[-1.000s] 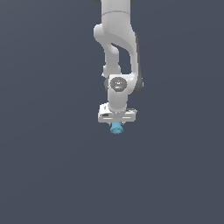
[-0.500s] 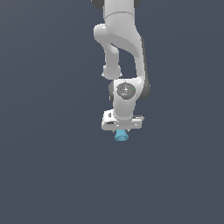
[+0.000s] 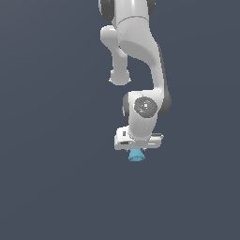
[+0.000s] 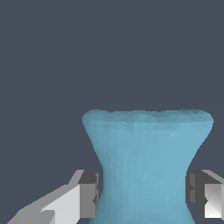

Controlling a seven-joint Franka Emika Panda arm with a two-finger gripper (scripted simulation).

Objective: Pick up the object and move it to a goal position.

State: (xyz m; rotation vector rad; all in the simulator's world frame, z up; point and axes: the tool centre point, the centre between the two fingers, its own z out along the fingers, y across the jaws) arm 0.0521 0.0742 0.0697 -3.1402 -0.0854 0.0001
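the pincer (image 4: pixel 142 197) is closed on the object (image 4: pixel 146 162), its 2 dark-tipped fingers (image 4: pixel 88 194) pressing the narrow neck from either side, with no gap visible at the pads. only the wrist view shows this grip: the object fills much of that picture as a smooth, faceted light-blue form, pinched at the waist and flaring to a wide, slightly wavy rim. the fingers are blocky, grey and white, with flat dark pads, and both they and the base of the object are cut off at the picture's edge.

in the exterior view the pincer (image 3: pixel 136 151) is seen only as a white crossbar under the wrist, and its fingers cannot be made out. the object (image 3: pixel 136 156) shows as a tiny cyan stub poking from beneath it, at about 6 o'clock from the wrist joint. this view alone shows the arm (image 3: pixel 140 70): glossy white rounded links with dark joint seams, rising toward 12 o'clock and cut off at the upper edge. around everything is a flat, featureless dark blue-grey background (image 3: pixel 47 140), with no visible surface or horizon.
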